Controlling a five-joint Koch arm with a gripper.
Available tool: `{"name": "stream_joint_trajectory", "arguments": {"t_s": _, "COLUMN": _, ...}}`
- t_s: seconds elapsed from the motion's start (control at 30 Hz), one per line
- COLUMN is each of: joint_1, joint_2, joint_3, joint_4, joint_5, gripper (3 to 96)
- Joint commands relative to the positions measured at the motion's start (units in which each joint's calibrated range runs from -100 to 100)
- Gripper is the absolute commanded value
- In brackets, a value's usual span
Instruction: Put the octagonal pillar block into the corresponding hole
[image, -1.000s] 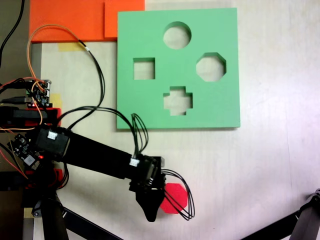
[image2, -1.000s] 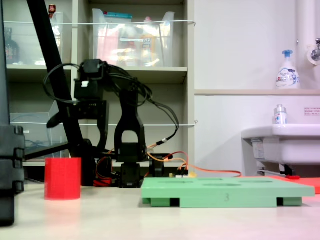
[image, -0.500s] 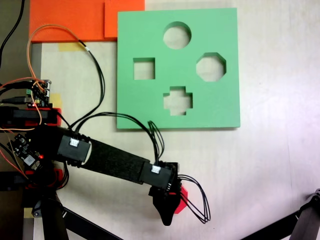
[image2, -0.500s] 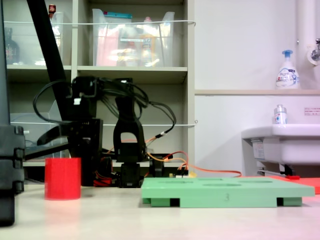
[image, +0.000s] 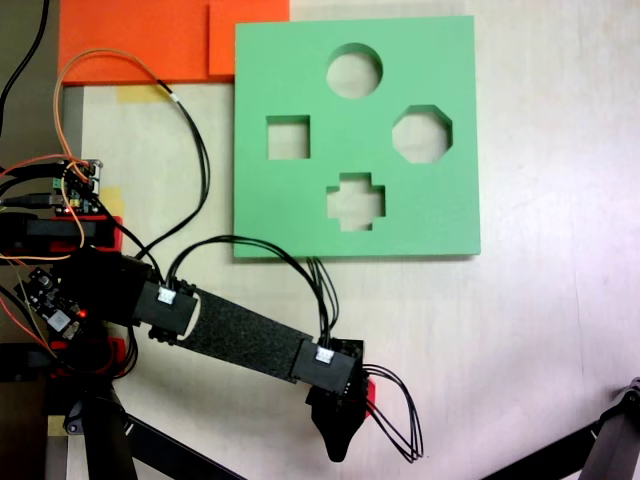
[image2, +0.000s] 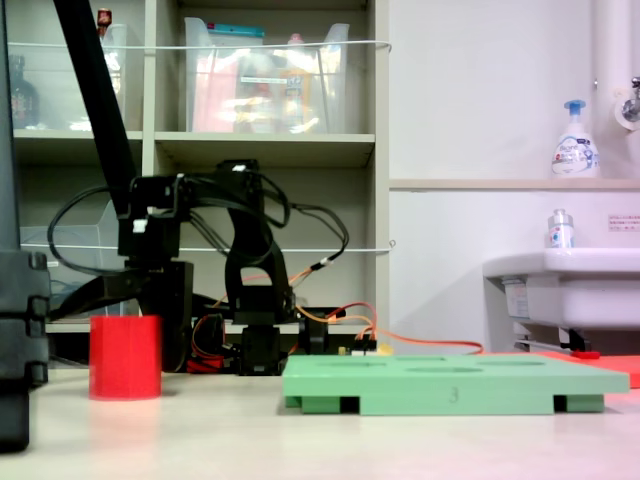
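block (image2: 125, 357) left of board (image2: 455, 385), apart

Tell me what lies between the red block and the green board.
Only bare tabletop separates the red block and the green board, clearest in the second exterior view.

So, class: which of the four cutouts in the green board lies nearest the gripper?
The cross-shaped cutout. In the first exterior view it sits in the board's bottom row, closest to the gripper; the square, octagonal and round cutouts lie further up.
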Motion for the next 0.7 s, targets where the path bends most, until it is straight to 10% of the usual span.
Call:
{"name": "stream_joint_trajectory", "arguments": {"t_s": 0.03, "joint_1": -0.7, "joint_2": -0.2, "joint_3": -0.1, "joint_4": 3.4, "joint_5": -0.5, "gripper": 94.8}}
{"name": "stream_joint_trajectory", "arguments": {"t_s": 0.13, "joint_1": -0.8, "joint_2": 0.3, "joint_3": -0.9, "joint_4": 4.6, "joint_5": -0.5, "gripper": 91.1}}
{"name": "stream_joint_trajectory", "arguments": {"t_s": 0.4, "joint_1": -1.4, "joint_2": 0.7, "joint_3": -3.0, "joint_4": 5.2, "joint_5": -0.6, "gripper": 44.2}}
{"name": "stream_joint_trajectory", "arguments": {"t_s": 0.7, "joint_1": -1.9, "joint_2": -15.5, "joint_3": -10.6, "joint_4": 0.4, "joint_5": -0.8, "gripper": 38.4}}
